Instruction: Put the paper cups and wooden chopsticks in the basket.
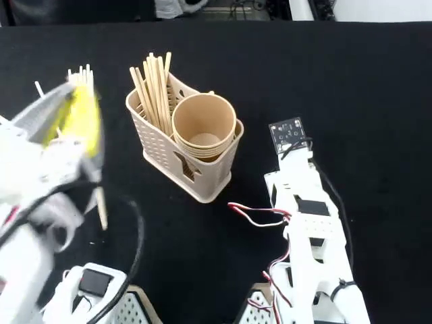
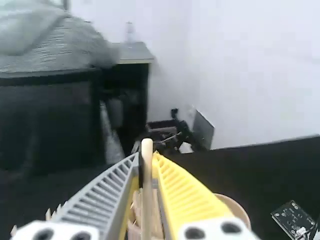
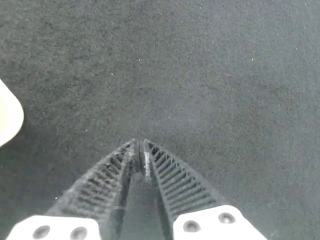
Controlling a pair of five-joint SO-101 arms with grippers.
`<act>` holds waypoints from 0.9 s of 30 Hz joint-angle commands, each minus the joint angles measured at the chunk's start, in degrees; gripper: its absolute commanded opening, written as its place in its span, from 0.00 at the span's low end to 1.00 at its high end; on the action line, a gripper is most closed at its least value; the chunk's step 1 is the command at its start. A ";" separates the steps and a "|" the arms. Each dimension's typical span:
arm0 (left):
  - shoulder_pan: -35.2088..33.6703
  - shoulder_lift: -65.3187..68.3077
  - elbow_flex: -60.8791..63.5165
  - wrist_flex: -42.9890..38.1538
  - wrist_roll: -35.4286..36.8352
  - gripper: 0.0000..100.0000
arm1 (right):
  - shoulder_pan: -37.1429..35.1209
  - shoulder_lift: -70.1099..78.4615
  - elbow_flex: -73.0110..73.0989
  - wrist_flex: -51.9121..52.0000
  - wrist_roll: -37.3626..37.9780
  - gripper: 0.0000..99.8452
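A beige slotted basket (image 1: 164, 150) stands mid-table, holding stacked paper cups (image 1: 204, 125) and several wooden chopsticks (image 1: 154, 84) upright behind them. My left gripper (image 1: 73, 111), with one grey and one yellow finger, is raised to the left of the basket and shut on a single wooden chopstick (image 1: 101, 208) that hangs down below it. In the left wrist view that chopstick (image 2: 146, 150) sticks out between the fingers of the gripper (image 2: 146, 167), and a cup rim (image 2: 236, 209) shows below. My right gripper (image 3: 138, 150) is shut and empty, low over the black cloth.
The right arm (image 1: 307, 223) lies right of the basket, its small camera board (image 1: 287, 133) toward the far side. Red and white wires (image 1: 253, 214) loop beside it. A pale object's edge (image 3: 7, 117) shows in the right wrist view. Black cloth (image 1: 351, 81) covers the table.
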 commanded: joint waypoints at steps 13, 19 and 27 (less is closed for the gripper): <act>6.46 -5.71 20.62 -47.21 -2.81 0.03 | -0.79 -1.01 -0.13 -0.97 0.35 0.01; 3.74 -5.01 24.22 -50.81 2.81 0.03 | -0.79 -1.01 -0.13 -0.97 0.35 0.01; -4.44 -5.10 38.64 -64.53 7.47 0.03 | -0.79 -1.01 -0.13 -0.97 0.35 0.01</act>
